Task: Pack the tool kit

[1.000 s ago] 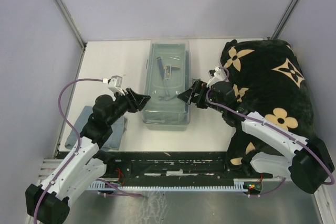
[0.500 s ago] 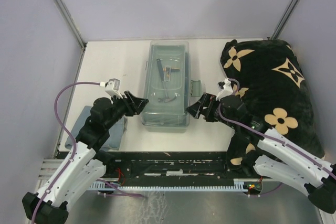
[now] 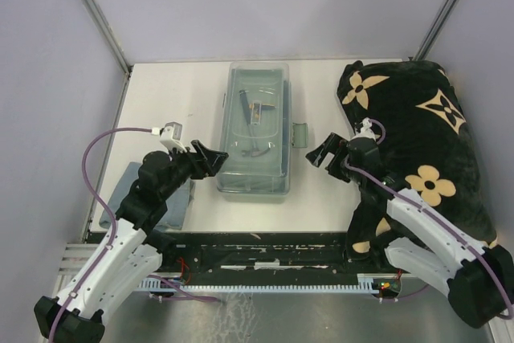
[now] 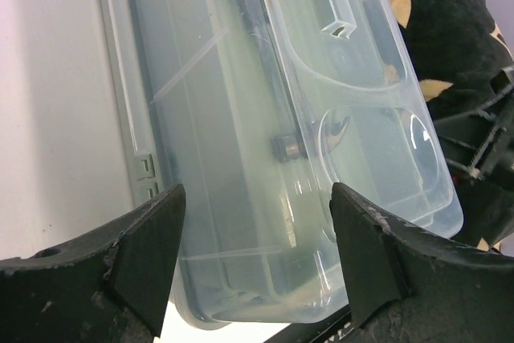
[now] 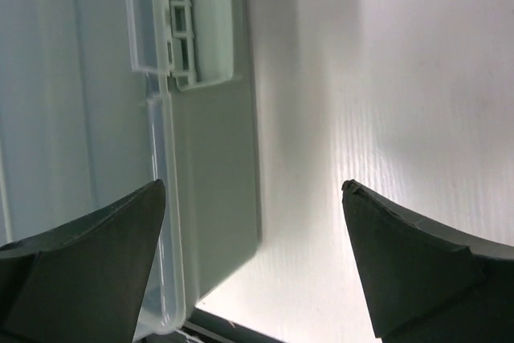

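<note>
The tool kit's pale grey-green toolbox [image 3: 255, 130] lies lengthwise in the middle of the table with its translucent lid [image 4: 321, 118] down. Dark tools [image 3: 255, 110] show through the lid. My left gripper [image 3: 215, 158] is open beside the box's near left corner, and in the left wrist view [image 4: 255, 255] that corner shows just beyond the fingertips, ungripped. My right gripper [image 3: 319, 154] is open, off to the right of the box and apart from it. In its wrist view [image 5: 253, 255] the box's side wall [image 5: 213, 174] and a hinged latch [image 5: 189, 30] are on the left.
A black blanket with beige flower marks [image 3: 418, 134] is heaped at the right, under the right arm. A folded grey-blue cloth [image 3: 148, 198] lies at the near left under the left arm. A small latch tab [image 3: 299, 133] sticks out from the box's right side.
My right gripper has drawn back to the right, away from the box. My left gripper has opened wider near the box's left corner. The latch tab now sticks out on the right.
</note>
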### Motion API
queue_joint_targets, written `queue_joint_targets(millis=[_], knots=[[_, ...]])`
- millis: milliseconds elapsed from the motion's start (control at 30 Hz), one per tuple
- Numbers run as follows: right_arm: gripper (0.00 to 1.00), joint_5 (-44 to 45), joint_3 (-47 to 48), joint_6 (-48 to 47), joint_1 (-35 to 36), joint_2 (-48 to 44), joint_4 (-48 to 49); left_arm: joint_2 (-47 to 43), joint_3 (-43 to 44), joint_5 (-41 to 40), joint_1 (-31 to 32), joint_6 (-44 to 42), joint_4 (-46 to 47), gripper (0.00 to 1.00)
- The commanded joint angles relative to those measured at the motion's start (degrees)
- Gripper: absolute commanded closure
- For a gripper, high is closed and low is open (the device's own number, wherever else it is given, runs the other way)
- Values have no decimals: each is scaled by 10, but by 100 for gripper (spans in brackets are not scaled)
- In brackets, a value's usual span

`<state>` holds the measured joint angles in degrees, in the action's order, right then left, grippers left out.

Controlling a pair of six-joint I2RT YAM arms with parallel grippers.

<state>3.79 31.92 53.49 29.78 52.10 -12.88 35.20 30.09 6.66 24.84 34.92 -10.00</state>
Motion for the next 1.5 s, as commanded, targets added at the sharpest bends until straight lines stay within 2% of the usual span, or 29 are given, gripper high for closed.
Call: queue_joint_targets(millis=[0, 67, 200, 367, 567, 667, 800, 933, 1033, 1133, 1200, 1333, 1467], knots=[[1, -139, 21, -17, -64, 64, 175, 14, -15, 32, 4, -1, -23, 20], [1, -190, 25, -10, -81, 104, 249, 23, -12, 34, 3, 2, -15, 19], [1, -208, 104, -51, -92, 179, 194, 31, -4, 45, 4, -2, 10, 10], [1, -214, 74, 11, -138, 234, 289, 62, 23, -2, 3, -30, -2, 4], [1, -280, 96, 2, -153, 337, 325, 148, 80, -10, 3, -76, -14, 3], [1, -349, 105, 41, -153, 408, 406, 183, 102, -36, 3, -84, 10, 2], [1, -408, 70, 141, -152, 461, 607, 245, 163, -69, -1, -113, -9, 2], [1, -421, 49, 173, -151, 494, 691, 307, 199, -70, -1, -136, -16, 2], [0, -434, 21, 192, -150, 511, 763, 317, 186, -39, -2, -147, -13, 6], [0, -443, -7, 209, -149, 517, 831, 301, 127, 15, -1, -146, 27, 8], [0, -443, -16, 202, -147, 509, 833, 297, 104, 28, -2, -140, 29, 11], [0, -433, -16, 145, -142, 476, 752, 300, 80, 43, -1, -128, 19, 19], [0, -431, -16, 124, -139, 441, 718, 304, 72, 39, -1, -137, 5, 27]])
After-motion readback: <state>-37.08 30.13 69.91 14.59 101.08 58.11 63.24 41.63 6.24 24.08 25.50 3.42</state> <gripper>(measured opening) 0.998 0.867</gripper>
